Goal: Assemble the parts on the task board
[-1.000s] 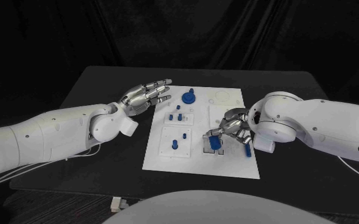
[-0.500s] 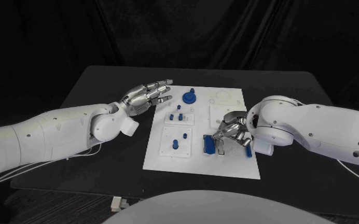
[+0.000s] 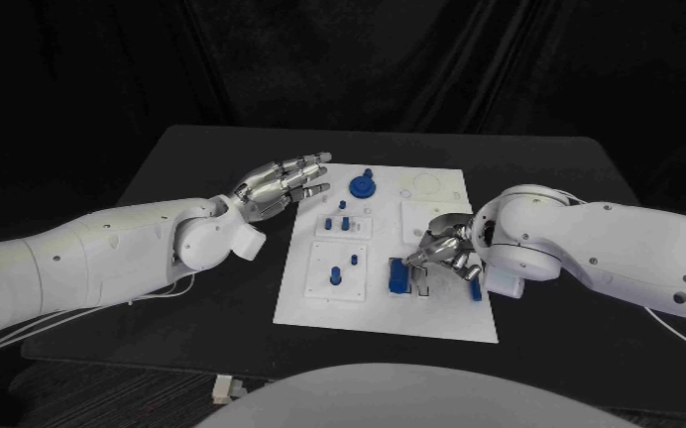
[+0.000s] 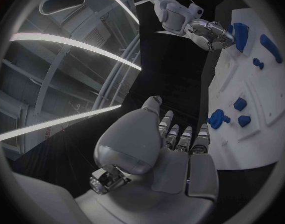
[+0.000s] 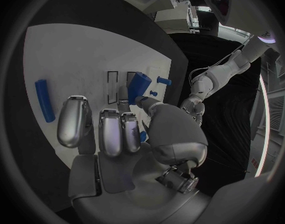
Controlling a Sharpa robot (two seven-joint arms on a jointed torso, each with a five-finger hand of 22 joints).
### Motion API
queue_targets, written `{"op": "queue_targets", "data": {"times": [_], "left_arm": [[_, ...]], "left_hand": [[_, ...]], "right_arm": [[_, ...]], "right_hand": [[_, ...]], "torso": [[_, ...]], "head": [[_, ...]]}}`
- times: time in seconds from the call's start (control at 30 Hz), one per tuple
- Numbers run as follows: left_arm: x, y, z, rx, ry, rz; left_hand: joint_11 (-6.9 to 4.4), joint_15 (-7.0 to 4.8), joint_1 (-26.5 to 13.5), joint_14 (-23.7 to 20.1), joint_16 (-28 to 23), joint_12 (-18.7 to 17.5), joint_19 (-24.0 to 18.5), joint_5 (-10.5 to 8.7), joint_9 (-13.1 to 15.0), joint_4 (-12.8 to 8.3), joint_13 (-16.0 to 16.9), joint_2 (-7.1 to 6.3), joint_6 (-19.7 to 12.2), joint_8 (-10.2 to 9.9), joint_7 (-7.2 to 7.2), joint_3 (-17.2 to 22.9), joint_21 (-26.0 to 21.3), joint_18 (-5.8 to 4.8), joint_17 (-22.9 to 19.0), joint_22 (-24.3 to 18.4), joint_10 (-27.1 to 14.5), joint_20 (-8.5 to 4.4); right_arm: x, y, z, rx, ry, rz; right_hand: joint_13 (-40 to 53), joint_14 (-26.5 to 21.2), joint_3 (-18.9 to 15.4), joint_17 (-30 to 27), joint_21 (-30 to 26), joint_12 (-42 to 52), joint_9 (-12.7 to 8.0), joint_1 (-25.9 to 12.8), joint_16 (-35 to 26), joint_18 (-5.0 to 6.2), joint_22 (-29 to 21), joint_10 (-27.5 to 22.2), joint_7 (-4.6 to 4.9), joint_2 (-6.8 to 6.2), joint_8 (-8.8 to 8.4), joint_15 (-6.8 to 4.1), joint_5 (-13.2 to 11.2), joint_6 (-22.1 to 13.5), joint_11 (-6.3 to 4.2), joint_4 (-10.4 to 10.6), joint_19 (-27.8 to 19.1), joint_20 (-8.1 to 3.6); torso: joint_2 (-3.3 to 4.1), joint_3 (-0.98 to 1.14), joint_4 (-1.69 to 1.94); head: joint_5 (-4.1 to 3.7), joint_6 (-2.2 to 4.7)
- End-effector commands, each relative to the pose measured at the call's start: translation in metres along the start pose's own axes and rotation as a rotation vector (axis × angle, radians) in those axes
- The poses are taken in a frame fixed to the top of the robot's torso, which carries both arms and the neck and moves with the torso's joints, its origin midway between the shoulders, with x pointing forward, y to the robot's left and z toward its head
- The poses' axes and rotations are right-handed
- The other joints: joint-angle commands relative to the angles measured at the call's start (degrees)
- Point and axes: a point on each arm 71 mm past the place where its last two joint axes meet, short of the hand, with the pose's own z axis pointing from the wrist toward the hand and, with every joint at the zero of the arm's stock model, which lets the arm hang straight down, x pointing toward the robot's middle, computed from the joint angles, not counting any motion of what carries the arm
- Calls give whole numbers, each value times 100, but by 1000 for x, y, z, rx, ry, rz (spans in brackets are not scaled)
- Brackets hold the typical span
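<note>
Setting a blue block point(image 3: 399, 274) on the black outlines at about 5 o'clock on the task board point(image 3: 384, 321) is the step in hand, by the look of it. The block stands at the outlines, and the right hand point(image 3: 445, 250) is just above and beside it — fingers point(image 5: 111, 129) curled down over the piece, though whether they pinch it or merely touch it cannot be told. A second long blue bar point(image 3: 475, 288) lies flat on the board at 4 o'clock of that hand. Further parts: a round blue piece point(image 3: 362, 187) near the board's 12 o'clock edge, small pegs point(image 3: 336, 222) below it, and another peg point(image 3: 335, 273) at 8 o'clock.

The left hand point(image 3: 281, 182) hovers off the board's 10 o'clock corner, above the black worktop point(image 3: 186, 160), fingers spread and holding nothing.

To do the step well, the block should probably be kept square to its outline and set straight down — a tilt could topple it. The free hand could steady the board if it slides.
</note>
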Motion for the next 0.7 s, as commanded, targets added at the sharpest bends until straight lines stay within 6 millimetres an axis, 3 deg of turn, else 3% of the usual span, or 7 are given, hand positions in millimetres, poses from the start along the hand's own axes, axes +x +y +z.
{"op": "queue_targets", "data": {"times": [0.03,0.23,0.3,0.37,0.4,0.5,0.7], "left_arm": [[1,0,0,8,12,-13],[0,0,-2,4,9,-12],[0,0,-2,3,9,-12],[-1,0,-2,3,8,-12],[-1,0,-2,3,8,-12],[-1,0,-2,2,9,-12],[-1,0,-3,0,9,-13]], "left_hand": [[38,-8,5,-12,25,33,-2,14,9,-5,8,38,17,22,31,29,17,97,4,-5,7,5],[40,1,3,-8,30,37,0,14,9,-6,8,39,16,26,34,34,18,97,6,-2,7,7],[40,1,3,-8,30,37,0,14,9,-6,8,39,16,26,34,34,18,97,6,-2,7,7],[45,9,1,-6,34,45,2,14,11,-5,10,39,32,34,38,37,19,97,8,1,9,10],[45,9,1,-6,34,45,2,14,11,-5,10,39,32,34,38,37,19,97,8,1,9,10],[45,9,1,-6,34,45,2,14,11,-5,10,39,32,34,38,37,19,97,8,1,9,10],[54,22,-3,0,41,58,7,13,13,-5,12,40,45,44,46,43,21,97,10,7,13,15]], "right_arm": [[3,-3,-1,-2,-11,7],[3,-9,-14,-35,-40,10],[2,-9,-20,-56,-60,-8],[1,-8,-26,-83,-89,-32],[0,-7,-28,-90,-98,-42],[0,-6,-34,-114,-131,-87],[3,-9,-35,-121,-141,-152]], "right_hand": [[1509,428,-94,571,-29,15,-23,-37,-29,116,919,597,32,-89,-40,52,-151,1,60,49,-2,54],[1509,438,-343,604,-2,15,-8,-169,-11,111,933,597,-8,-168,83,32,-669,113,29,222,24,46],[1509,441,-482,617,16,15,172,-103,-4,108,942,597,-52,-228,325,2,-911,115,-8,203,39,16],[1509,446,-669,637,29,15,643,32,6,106,950,597,-119,-259,837,-45,-1094,3,-67,158,51,-35],[1509,446,-669,637,29,15,643,32,6,106,950,597,-119,-259,837,-45,-1094,3,-67,158,51,-35],[1509,454,-1117,676,72,15,1824,217,26,93,969,597,-214,-228,1941,-123,-1069,-511,-160,144,76,-104],[1509,454,-1386,676,61,15,2463,371,25,92,968,597,-269,-169,2492,-155,-1345,-748,-197,200,77,-128]], "torso": [[2,-1,1],[-2,-1,1],[-2,-1,1],[-2,0,-1],[-3,0,-1],[-6,-1,0],[-5,0,-1]], "head": [[9,-1],[39,-1],[42,-1],[34,-1],[31,-1],[32,-1],[42,-1]]}}
